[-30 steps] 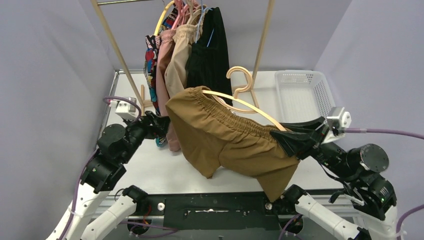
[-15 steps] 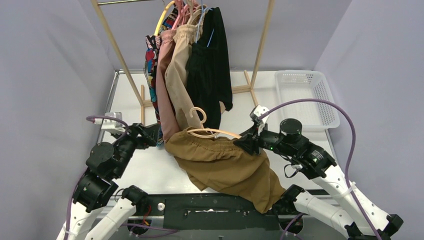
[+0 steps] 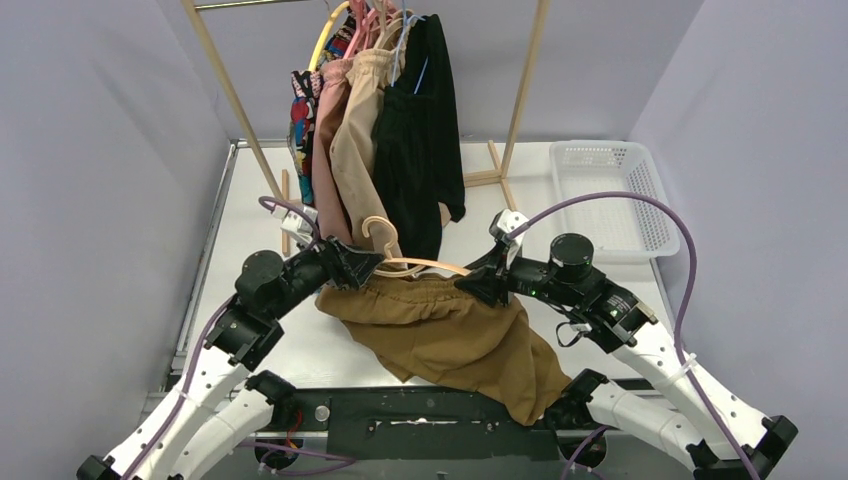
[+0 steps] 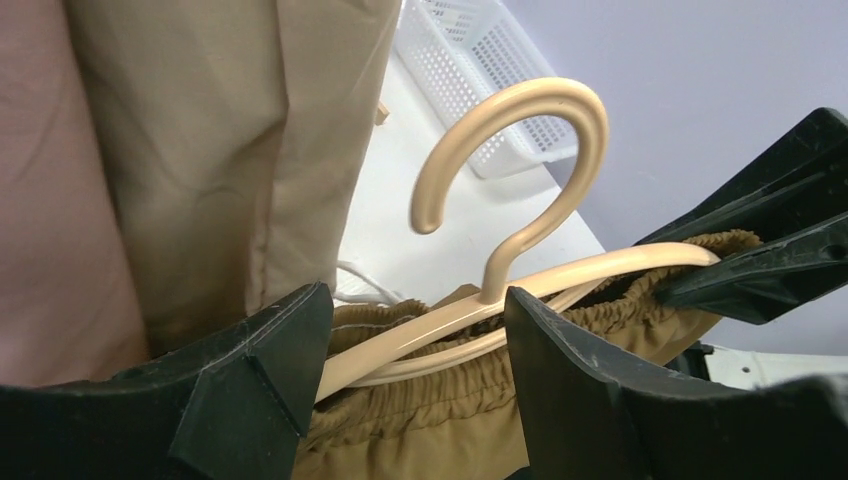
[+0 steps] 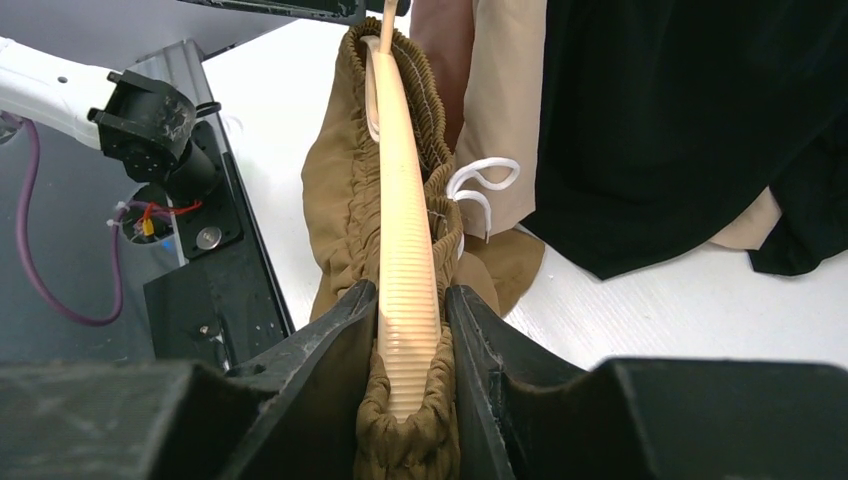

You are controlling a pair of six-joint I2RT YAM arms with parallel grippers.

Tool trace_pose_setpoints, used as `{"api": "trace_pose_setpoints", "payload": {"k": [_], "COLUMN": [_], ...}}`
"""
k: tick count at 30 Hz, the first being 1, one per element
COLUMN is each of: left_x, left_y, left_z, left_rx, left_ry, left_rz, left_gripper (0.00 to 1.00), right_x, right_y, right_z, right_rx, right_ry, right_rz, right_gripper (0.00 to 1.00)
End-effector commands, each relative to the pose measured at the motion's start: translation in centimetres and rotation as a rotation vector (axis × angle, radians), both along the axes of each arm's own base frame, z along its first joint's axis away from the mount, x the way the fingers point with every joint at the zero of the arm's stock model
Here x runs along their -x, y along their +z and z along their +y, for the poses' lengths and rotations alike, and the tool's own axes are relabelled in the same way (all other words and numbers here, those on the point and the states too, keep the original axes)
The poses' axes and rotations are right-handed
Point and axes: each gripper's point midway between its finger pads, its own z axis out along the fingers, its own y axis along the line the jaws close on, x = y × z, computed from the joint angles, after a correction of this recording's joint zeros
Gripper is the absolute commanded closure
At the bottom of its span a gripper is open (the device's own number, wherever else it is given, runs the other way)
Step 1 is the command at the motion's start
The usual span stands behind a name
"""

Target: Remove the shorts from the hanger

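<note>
The mustard shorts (image 3: 450, 335) are soft matt cloth, the hanger (image 4: 540, 95) smooth beige plastic with ribbed shoulders, the fingers (image 4: 590, 390) matt black plastic.

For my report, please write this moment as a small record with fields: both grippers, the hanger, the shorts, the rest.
right gripper: shut on one end of hanger, waistband pinched too
left gripper: open, jaws either side of the hanger's other end
brown shorts: on hanger, legs drooping toward the near edge
rack: other shorts hanging
basket: white, far right
</note>
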Motion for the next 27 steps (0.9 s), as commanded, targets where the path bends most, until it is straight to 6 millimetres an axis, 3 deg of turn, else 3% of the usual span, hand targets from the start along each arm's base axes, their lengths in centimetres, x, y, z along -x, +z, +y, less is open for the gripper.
{"api": "trace_pose_setpoints", "payload": {"k": [1,7,11,13,17,22,25,27], "left_x": [-0.7,-1.3,-1.9,-2.4,-2.3,-2.5,-2.5,-2.5], "left_y": [4.0,4.5,2.7,1.8,1.4,0.8,0.7,0.7], "left_z": [-1.3,-3.2,-3.3,-2.6,-3.5,-4.0,-3.4,-2.8], "left_rx": [0.111,0.055,-0.009,0.014,0.078,0.028,0.016,0.016], "left_ry": [-0.001,0.062,0.199,0.267,0.246,0.242,0.262,0.281], "left_rz": [-0.073,-0.112,-0.048,-0.019,-0.002,0.020,0.015,0.007], "left_gripper": [0.38,0.40,0.48,0.55,0.66,0.79,0.87,0.98], "right_x": [-1.4,-2.0,-2.1,-1.9,-1.6,-1.5,-1.6,-1.5], "right_y": [2.9,2.6,2.8,2.9,3.0,2.9,2.6,2.4], "right_z": [0.9,1.4,1.4,1.3,0.9,0.6,0.5,0.4], "right_rx": [-0.087,-0.081,-0.083,-0.086,-0.089,-0.086,-0.075,-0.068], "right_ry": [-0.019,-0.024,-0.028,-0.028,-0.029,-0.041,-0.052,-0.051], "right_rz": [-0.091,-0.071,-0.068,-0.073,-0.081,-0.080,-0.069,-0.062], "right_gripper": [1.00,1.00,1.00,1.00,1.00,1.00,0.98,0.96]}}
